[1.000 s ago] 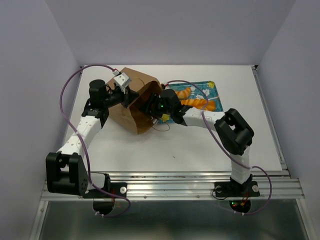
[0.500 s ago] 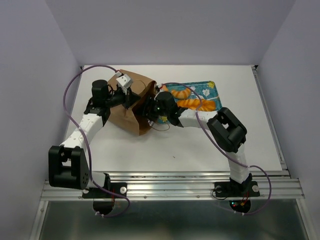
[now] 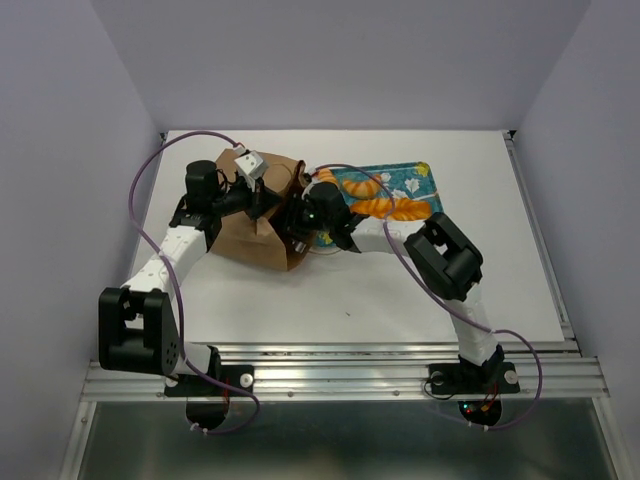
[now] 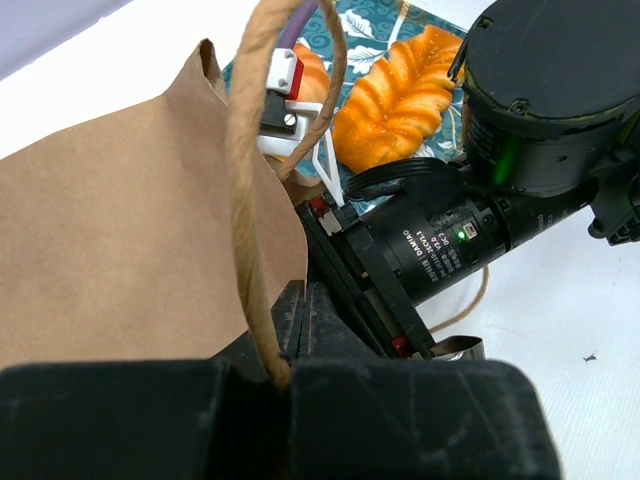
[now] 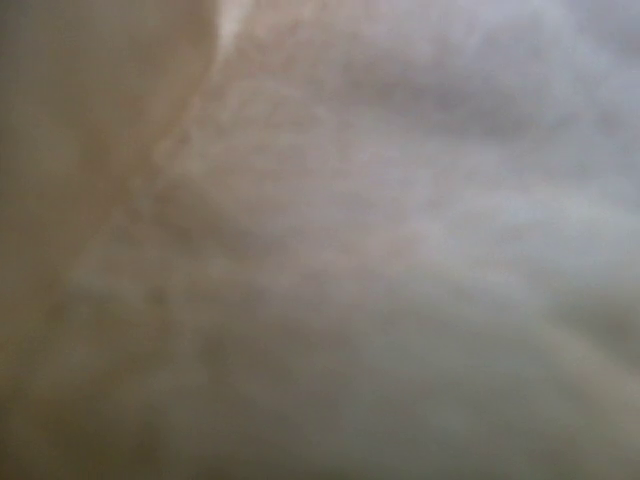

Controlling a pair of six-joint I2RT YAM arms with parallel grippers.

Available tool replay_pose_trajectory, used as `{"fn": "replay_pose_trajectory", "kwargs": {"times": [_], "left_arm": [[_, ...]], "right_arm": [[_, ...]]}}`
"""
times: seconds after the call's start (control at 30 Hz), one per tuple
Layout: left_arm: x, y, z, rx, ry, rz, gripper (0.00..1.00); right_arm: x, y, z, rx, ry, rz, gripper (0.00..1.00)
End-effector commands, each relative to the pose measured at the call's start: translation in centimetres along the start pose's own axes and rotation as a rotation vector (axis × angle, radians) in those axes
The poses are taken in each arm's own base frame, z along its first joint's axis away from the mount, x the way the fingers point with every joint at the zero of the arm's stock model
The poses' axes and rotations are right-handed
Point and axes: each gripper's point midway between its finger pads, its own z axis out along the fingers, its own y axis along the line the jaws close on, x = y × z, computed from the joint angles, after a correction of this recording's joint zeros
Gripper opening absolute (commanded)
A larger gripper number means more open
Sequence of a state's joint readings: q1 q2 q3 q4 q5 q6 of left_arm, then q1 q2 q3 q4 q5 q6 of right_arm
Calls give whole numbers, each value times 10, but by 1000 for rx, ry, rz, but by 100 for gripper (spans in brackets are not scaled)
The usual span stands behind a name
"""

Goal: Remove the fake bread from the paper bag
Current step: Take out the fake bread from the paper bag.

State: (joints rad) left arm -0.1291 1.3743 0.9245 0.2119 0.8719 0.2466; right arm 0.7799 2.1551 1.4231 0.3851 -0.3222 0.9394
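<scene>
The brown paper bag lies on its side left of centre, its mouth facing right. My left gripper is shut on the bag's upper rim; in the left wrist view the jaws pinch the paper beside the string handle. My right gripper is pushed into the bag's mouth; only its wrist shows, the fingers are hidden. The right wrist view is a brown-grey blur. A croissant and a braided loaf lie on the teal tray. A golden pastry shows behind the right wrist.
The teal floral tray sits right of the bag, close behind my right forearm. A loose string handle lies on the white table in front of the bag's mouth. Purple cables loop over both arms.
My right arm has pushed left, deeper into the bag's mouth. The bag has shifted left and flattened. My left gripper has kept its hold on the rim.
</scene>
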Motion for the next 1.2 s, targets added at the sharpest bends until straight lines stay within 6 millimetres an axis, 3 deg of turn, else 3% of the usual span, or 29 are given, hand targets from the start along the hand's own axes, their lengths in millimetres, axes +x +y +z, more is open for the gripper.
{"fn": "replay_pose_trajectory", "kwargs": {"times": [0.0,0.23,0.37,0.47,0.5,0.57,0.83,1.07,1.17], "left_arm": [[-31,-8,3,56,-77,102,0],[-28,-1,0,9,-64,109,0],[-25,4,0,-20,-52,104,0],[-25,8,-1,-34,-49,97,0],[-25,9,-1,-37,-49,94,0],[-27,12,-2,-46,-56,82,0],[-45,14,-6,-74,-104,81,0],[-58,25,-10,-143,-128,50,0],[-61,32,-12,-183,-127,31,0]], "right_arm": [[7,45,-7,-151,13,-81,18],[-5,57,-29,-148,-62,-132,1],[-6,49,-42,-110,-94,-151,1],[-26,51,-60,-90,-164,-167,1],[-21,44,-64,-75,-161,-167,1],[-28,51,-77,-85,-181,-184,1],[-36,47,-119,-39,-262,-197,1],[-31,39,-136,21,-253,-240,1],[-27,47,-155,19,-241,-288,1]]}}
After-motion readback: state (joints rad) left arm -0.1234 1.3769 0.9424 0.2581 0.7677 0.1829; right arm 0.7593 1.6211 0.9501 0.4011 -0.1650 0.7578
